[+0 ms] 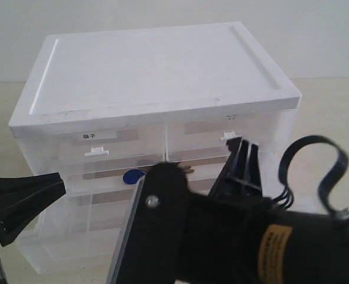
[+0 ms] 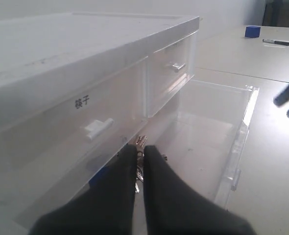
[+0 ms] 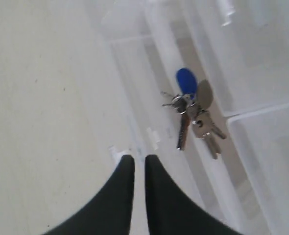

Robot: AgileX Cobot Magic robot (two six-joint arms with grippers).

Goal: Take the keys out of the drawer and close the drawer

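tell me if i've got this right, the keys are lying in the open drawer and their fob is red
Not quite. The fob is blue, not red, as the right wrist view shows. The rest holds: the keys are lying in the open drawer.

Black right arm (image 1: 222, 236) — silver screw (image 1: 152, 201), yellow label (image 1: 275, 241), looped cable (image 1: 312, 140), tapered tool (image 3: 138, 157).

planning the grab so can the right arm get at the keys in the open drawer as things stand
Probably yes. The drawer is pulled out and the keys lie uncovered, nothing over them. The right tool hangs by the drawer's front wall, fingers together, so it must open first.
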